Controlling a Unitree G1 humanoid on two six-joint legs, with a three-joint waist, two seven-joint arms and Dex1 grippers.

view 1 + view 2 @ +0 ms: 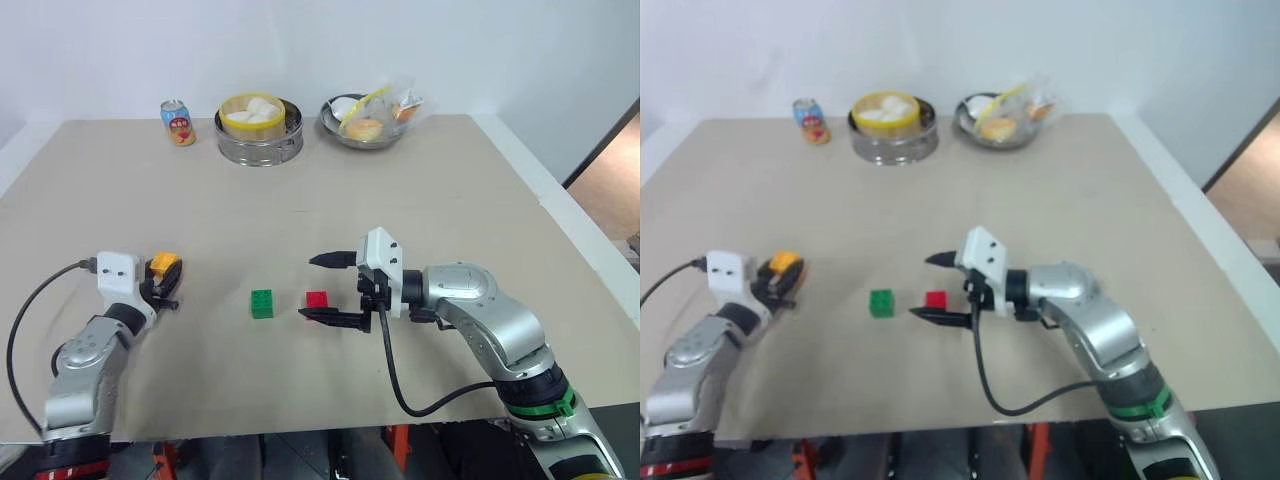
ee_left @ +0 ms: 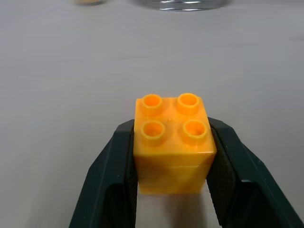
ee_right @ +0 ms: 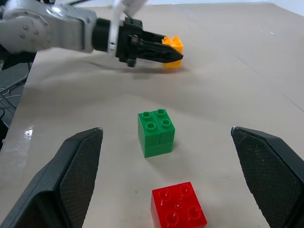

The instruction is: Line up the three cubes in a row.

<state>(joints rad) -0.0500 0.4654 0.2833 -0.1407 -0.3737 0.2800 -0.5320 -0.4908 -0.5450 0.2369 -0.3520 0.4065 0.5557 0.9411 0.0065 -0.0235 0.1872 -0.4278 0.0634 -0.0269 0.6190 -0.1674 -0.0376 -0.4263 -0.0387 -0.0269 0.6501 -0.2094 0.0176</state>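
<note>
While my left pincer clamps the yellow-orange cube by its flat sides, it looks light, rigid, slick; right pincer apart.

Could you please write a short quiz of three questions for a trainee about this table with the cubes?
1. True or false: the left hand is shut on the yellow-orange cube.
2. Which cube lies nearest the open right hand? A green, B red, C yellow-orange.
3. Fill in: the green cube and the red cube stand ____ on the table, not touching.

Key: 1 true; 2 B; 3 side by side.
</note>
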